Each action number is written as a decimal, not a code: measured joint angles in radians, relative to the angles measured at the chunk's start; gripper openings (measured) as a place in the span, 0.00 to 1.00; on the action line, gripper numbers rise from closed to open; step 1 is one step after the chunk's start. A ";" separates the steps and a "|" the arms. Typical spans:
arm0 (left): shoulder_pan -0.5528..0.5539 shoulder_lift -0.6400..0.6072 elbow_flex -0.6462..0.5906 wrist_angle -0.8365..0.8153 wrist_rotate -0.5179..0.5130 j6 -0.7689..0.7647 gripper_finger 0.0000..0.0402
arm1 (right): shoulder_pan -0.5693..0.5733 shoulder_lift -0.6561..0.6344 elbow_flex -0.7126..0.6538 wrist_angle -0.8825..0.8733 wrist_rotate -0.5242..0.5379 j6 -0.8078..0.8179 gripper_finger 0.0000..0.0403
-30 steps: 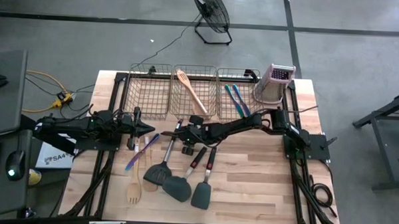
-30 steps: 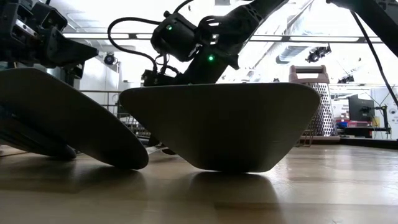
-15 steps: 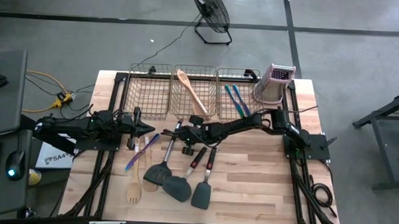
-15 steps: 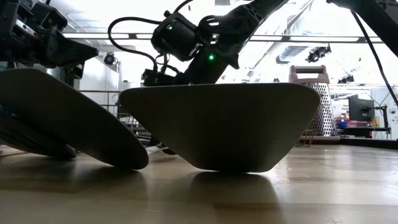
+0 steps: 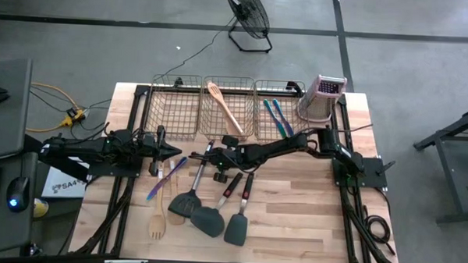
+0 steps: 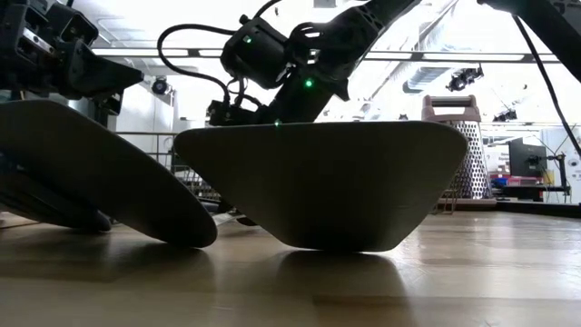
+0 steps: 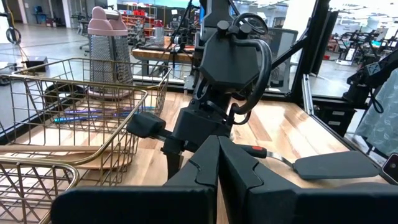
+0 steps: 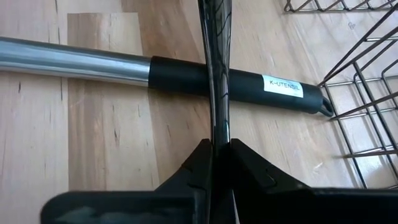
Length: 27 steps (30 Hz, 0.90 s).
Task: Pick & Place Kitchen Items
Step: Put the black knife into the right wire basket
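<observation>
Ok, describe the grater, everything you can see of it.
The grater is a box type with perforated metal walls that widen toward the base, capped by a pinkish handle. It stands upright at the table's far right corner, just right of the rightmost basket. Whether they touch is unclear. Nothing holds it.

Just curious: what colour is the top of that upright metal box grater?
Pinkish, atop the metal box grater; the left wrist view shows it best.

spatulas [image 5: 207, 218]: dark grey, flat, front-centre | wooden spoon [image 5: 221, 106]: middle basket
</observation>
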 joint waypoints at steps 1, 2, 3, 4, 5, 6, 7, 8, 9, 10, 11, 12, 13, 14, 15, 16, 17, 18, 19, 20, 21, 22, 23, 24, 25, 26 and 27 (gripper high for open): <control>0.000 0.000 0.000 0.000 0.000 0.000 0.01 | 0.002 0.000 0.000 0.004 -0.001 0.000 0.07; 0.000 0.000 0.000 0.000 0.000 0.000 0.01 | 0.006 0.000 0.000 0.009 -0.002 0.000 0.07; 0.000 0.000 0.000 0.000 0.000 0.000 0.01 | 0.008 0.000 -0.001 0.014 -0.002 0.000 0.07; 0.000 0.000 0.000 0.000 0.000 0.000 0.01 | 0.009 -0.001 -0.001 0.017 -0.002 0.000 0.07; 0.000 0.000 0.000 0.000 0.000 0.000 0.01 | 0.011 -0.002 -0.002 0.018 -0.003 0.000 0.07; 0.000 0.000 0.000 0.000 0.000 0.000 0.01 | 0.014 -0.004 -0.002 0.018 -0.004 0.000 0.07; 0.000 0.000 0.000 0.000 0.000 0.000 0.01 | 0.016 -0.004 -0.002 0.018 -0.007 0.000 0.07; 0.000 0.000 0.000 0.000 0.000 0.000 0.01 | 0.020 -0.005 -0.002 0.018 -0.008 0.000 0.07; 0.000 0.000 0.000 0.000 0.000 0.000 0.01 | 0.023 -0.005 -0.002 0.019 -0.008 0.000 0.07; 0.000 0.000 0.000 0.000 0.000 0.000 0.01 | 0.027 -0.005 -0.002 0.019 -0.009 0.000 0.07; 0.000 0.000 0.000 0.000 0.000 0.000 0.01 | 0.029 -0.006 -0.002 0.020 -0.009 0.002 0.07; 0.000 0.000 0.000 0.000 0.000 0.000 0.01 | 0.033 -0.006 -0.002 0.020 -0.010 0.004 0.07; 0.000 0.000 0.000 0.000 0.000 0.000 0.01 | 0.036 -0.006 -0.002 0.021 -0.009 0.004 0.07; 0.000 0.000 0.000 0.000 0.000 0.000 0.01 | 0.040 -0.006 -0.002 0.021 -0.009 0.004 0.07; 0.000 0.000 0.000 0.000 0.000 0.000 0.01 | 0.044 -0.010 -0.002 0.020 -0.009 0.005 0.07; 0.000 0.000 0.000 0.000 0.000 0.000 0.01 | 0.049 -0.015 -0.003 0.016 -0.010 0.005 0.07; 0.000 0.000 0.000 0.000 0.000 0.000 0.01 | 0.054 -0.021 -0.003 0.015 -0.009 0.005 0.07; 0.000 0.000 0.000 0.000 0.000 0.000 0.01 | 0.059 -0.029 -0.003 0.016 -0.005 0.003 0.07; 0.000 0.000 0.000 0.000 0.000 0.000 0.01 | 0.062 -0.039 -0.003 0.010 -0.005 0.004 0.07; 0.000 0.000 0.000 0.000 0.000 0.000 0.01 | 0.066 -0.047 -0.003 0.007 -0.004 0.004 0.07; 0.000 0.000 0.000 0.000 0.000 0.000 0.01 | 0.069 -0.058 -0.003 0.000 -0.003 0.004 0.07; 0.000 0.000 0.000 0.000 0.000 0.000 0.01 | 0.072 -0.066 -0.003 -0.011 -0.004 0.005 0.07; 0.000 0.000 0.000 0.000 0.000 0.000 0.01 | 0.075 -0.075 -0.003 -0.017 0.000 0.006 0.07; 0.000 0.000 0.000 0.000 0.000 0.000 0.01 | 0.079 -0.085 -0.003 -0.029 -0.001 0.008 0.07; 0.000 0.000 0.000 0.000 0.000 0.000 0.01 | 0.084 -0.094 -0.003 -0.047 -0.001 0.010 0.07; 0.000 0.000 0.000 0.000 0.000 0.000 0.01 | 0.089 -0.106 -0.003 -0.061 0.000 0.015 0.07; 0.000 0.000 0.000 0.000 0.000 0.000 0.01 | 0.093 -0.118 -0.003 -0.075 -0.001 0.025 0.07</control>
